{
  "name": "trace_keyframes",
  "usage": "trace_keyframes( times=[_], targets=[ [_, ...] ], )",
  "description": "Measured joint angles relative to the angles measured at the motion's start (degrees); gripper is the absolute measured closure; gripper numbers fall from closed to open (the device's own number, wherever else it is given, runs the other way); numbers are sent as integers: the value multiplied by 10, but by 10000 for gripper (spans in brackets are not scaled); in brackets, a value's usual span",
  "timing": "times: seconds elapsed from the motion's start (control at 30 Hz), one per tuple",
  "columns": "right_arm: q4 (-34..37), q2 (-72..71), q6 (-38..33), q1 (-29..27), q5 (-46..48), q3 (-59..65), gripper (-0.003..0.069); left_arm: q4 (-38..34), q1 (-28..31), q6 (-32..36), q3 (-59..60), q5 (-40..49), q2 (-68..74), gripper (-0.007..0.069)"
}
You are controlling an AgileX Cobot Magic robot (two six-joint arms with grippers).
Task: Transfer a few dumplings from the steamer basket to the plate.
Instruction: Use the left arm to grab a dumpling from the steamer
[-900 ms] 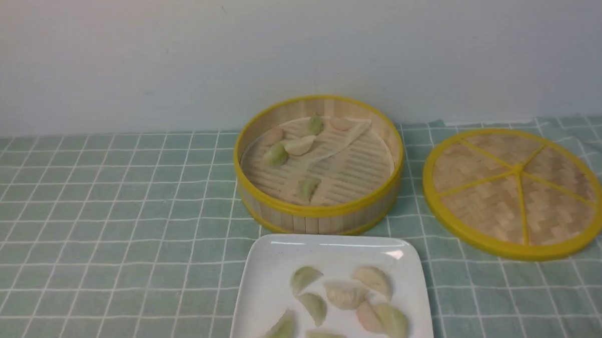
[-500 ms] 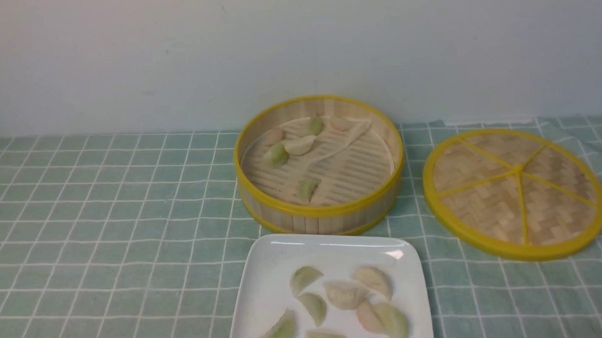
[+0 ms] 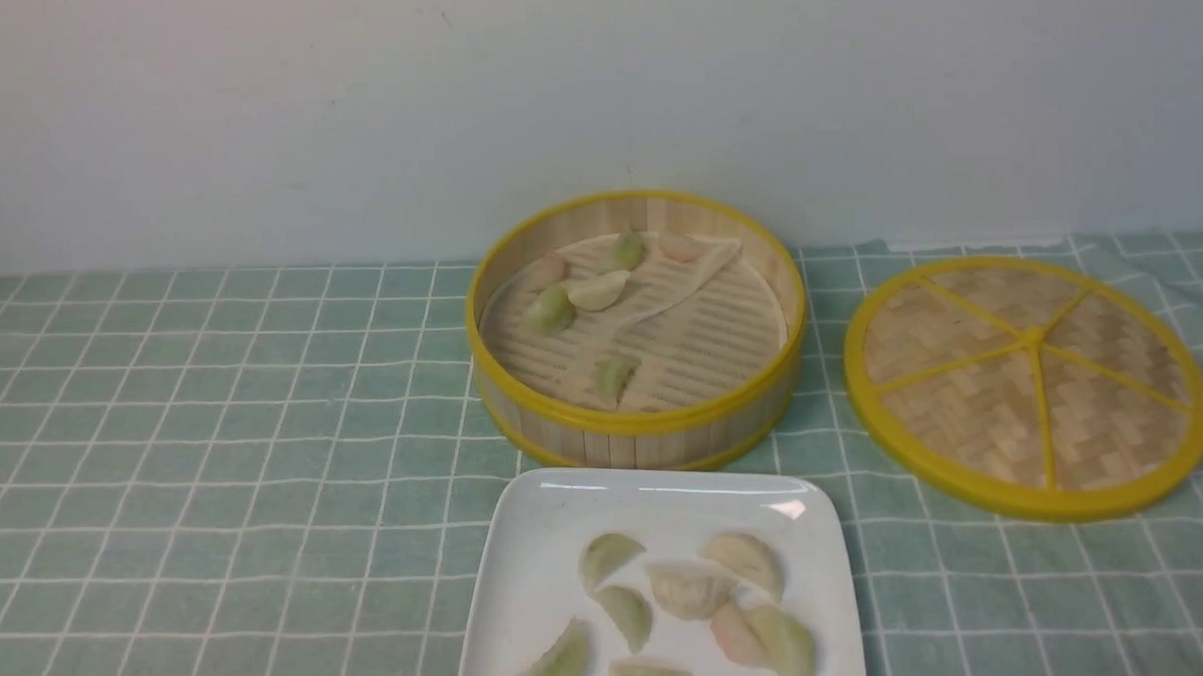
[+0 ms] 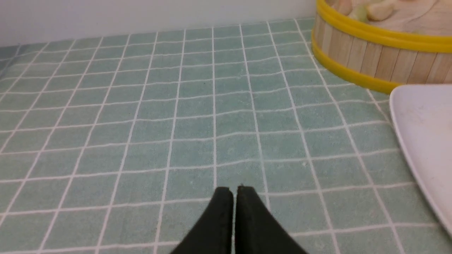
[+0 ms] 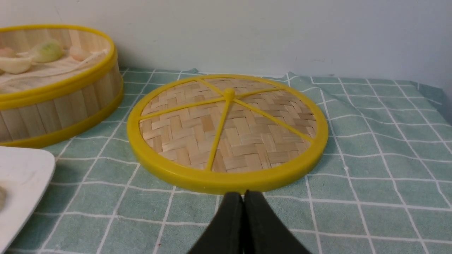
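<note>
The steamer basket (image 3: 644, 420) stands at the middle back with several dumplings (image 3: 552, 308) on its liner. In front of it, the white plate (image 3: 530, 581) holds several more dumplings (image 3: 690, 587). My left gripper (image 4: 234, 190) is shut and empty, low over the cloth, well to the left of the basket (image 4: 370, 60) and the plate (image 4: 423, 134). My right gripper (image 5: 243, 194) is also shut and empty, just in front of the woven lid's rim, with the basket (image 5: 60, 106) and a plate corner (image 5: 21, 176) off to its side. Neither arm shows in the front view beyond a dark speck at the bottom left corner.
The flat woven lid (image 3: 1028, 383) with yellow spokes lies right of the basket. A green checked cloth (image 3: 215, 442) covers the table, wrinkled near the back right. A pale wall (image 3: 354, 116) rises right behind the basket.
</note>
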Motion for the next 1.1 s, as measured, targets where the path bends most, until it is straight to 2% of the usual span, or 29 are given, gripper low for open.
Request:
trace_keyframes(
  times=[0.17,0.2,0.33,0.43,0.5,0.63,0.67,0.8,0.87,0.9,1.0,1.07,1.1],
  targets=[
    [0,0,0,0,0,0,673,-117,0,-21,0,-122,0,631],
    [0,0,0,0,0,0,673,-122,0,-22,0,-129,0,631],
    [0,0,0,0,0,0,673,-229,0,-28,0,-309,0,631],
    [18,0,16,0,-19,2,673,-261,0,-35,-2,-405,0,631],
    [43,0,36,0,-44,5,673,-267,0,-44,-8,-412,0,631],
    [166,0,130,0,-165,5,673,-257,0,-80,-106,-334,19,631],
    [166,0,130,0,-165,5,673,-256,0,-83,-112,-326,23,631],
    [219,0,159,0,-215,5,673,-249,0,-110,-258,-135,141,631],
    [224,0,164,0,-221,5,673,-244,0,-90,-351,-7,225,631],
    [224,0,165,0,-221,5,673,-244,0,-77,-375,27,257,631],
    [226,0,172,0,-247,5,673,-245,0,-16,-488,197,383,631],
    [227,0,181,1,-241,0,673,-245,0,3,-517,238,424,631],
    [228,0,192,1,-211,-34,673,-245,0,34,-559,293,498,631]
  ],
)
